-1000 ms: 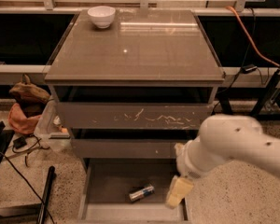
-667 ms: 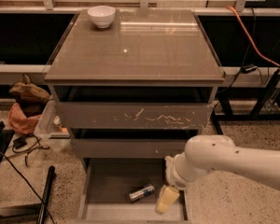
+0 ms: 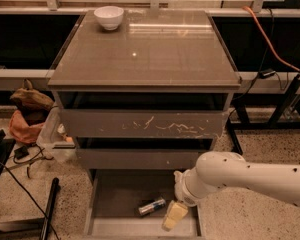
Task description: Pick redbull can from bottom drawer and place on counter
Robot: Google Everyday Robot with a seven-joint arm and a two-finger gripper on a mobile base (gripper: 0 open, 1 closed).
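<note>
The redbull can point(image 3: 151, 206) lies on its side on the floor of the open bottom drawer point(image 3: 115, 219), near the middle. The white arm comes in from the right. My gripper point(image 3: 174, 215) hangs inside the drawer just right of the can, its yellowish fingers pointing down, apart from the can by a small gap. The counter point(image 3: 145, 49) is the glossy grey-brown top of the cabinet above.
A white bowl point(image 3: 109, 17) stands at the counter's back left corner. The top drawer front point(image 3: 145, 124) has white scratches. Bags and cables point(image 3: 27, 119) lie on the floor to the left. An orange cable point(image 3: 270, 39) and a black stand point(image 3: 290, 99) are at the right.
The arm and gripper have moved left and lower into the bottom drawer, closer to the can. The can has not moved.
</note>
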